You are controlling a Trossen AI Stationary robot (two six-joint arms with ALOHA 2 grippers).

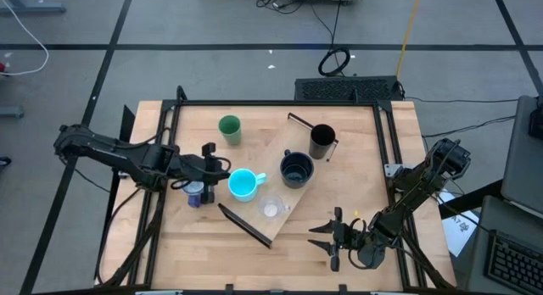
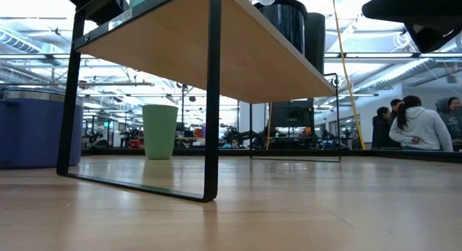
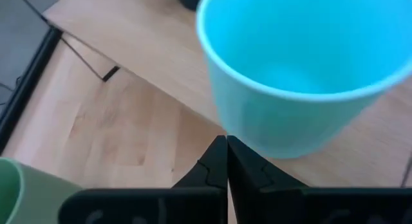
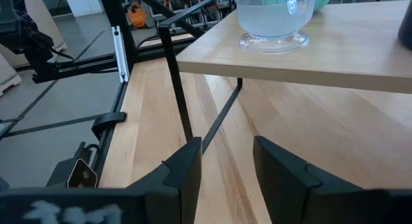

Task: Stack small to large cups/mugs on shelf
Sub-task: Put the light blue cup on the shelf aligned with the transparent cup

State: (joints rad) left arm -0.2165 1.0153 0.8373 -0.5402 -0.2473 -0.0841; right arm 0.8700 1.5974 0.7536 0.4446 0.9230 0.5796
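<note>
The light-wood shelf (image 1: 270, 178) lies slantwise on the table. On it stand the tall black cup (image 1: 322, 141), the wide black mug (image 1: 296, 169), the cyan handled mug (image 1: 243, 184) and the tiny clear cup (image 1: 271, 209). The green tumbler (image 1: 230, 129) stands on the table beyond the shelf. The blue-purple mug (image 1: 197, 193) stands on the table under my left arm. My left gripper (image 1: 222, 169) is shut, its tips at the cyan mug's left side (image 3: 257, 121). My right gripper (image 1: 327, 240) is open and empty near the table's front edge, facing the clear cup (image 4: 273, 21). My left gripper's shut fingertips (image 3: 225, 150) stand level against the cyan mug's outer wall, low near its base (image 3: 248, 137), coming from the table's left. I cannot tell whether they touch it. The mug stands upright on the shelf.
The shelf's dark bracket legs (image 2: 213, 99) stand on the table at both short ends. A black frame (image 1: 170, 117) runs along the table's sides. People show in the room beyond the table (image 2: 419, 125). Bare tabletop (image 1: 204, 244) lies at the near left.
</note>
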